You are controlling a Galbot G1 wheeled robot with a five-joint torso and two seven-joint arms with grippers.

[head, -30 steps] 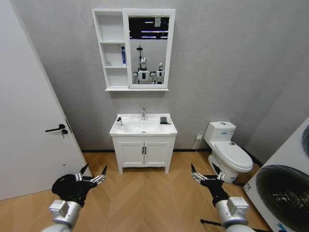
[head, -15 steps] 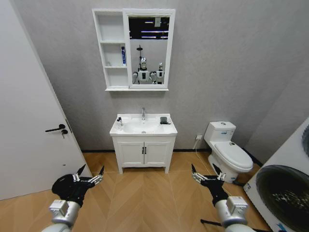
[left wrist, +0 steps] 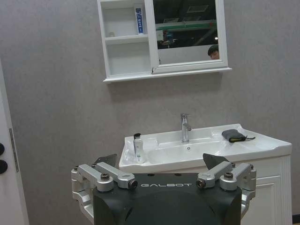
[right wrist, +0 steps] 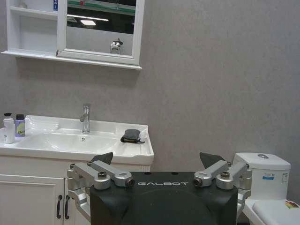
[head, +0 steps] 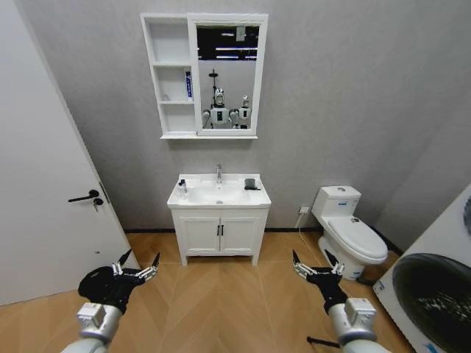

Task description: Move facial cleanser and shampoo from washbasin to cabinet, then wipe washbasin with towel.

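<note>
The washbasin (head: 218, 197) stands against the far wall across the floor, with a chrome tap (left wrist: 185, 127). Two small bottles (head: 182, 186) stand on its left end: a white one (right wrist: 8, 129) and a purple one (right wrist: 19, 125). I cannot tell which is the facial cleanser and which the shampoo. The dark towel (head: 251, 184) lies folded on the basin's right end (left wrist: 233, 135) (right wrist: 132, 136). Above hangs the cabinet (head: 171, 73) with a blue-and-white tube (left wrist: 138, 20) on a shelf. My left gripper (head: 141, 257) and right gripper (head: 312, 259) hover open and hold nothing, low and well short of the basin.
A white door (head: 44, 184) stands at the left. A toilet (head: 349, 232) sits right of the vanity (head: 219, 233), and a washing machine (head: 434, 287) stands at the near right. Bare wooden floor (head: 221, 294) lies between me and the vanity.
The whole head view has shifted by a few pixels, so the camera moved slightly. Both grippers keep their open pose, and nothing on the basin has moved.
</note>
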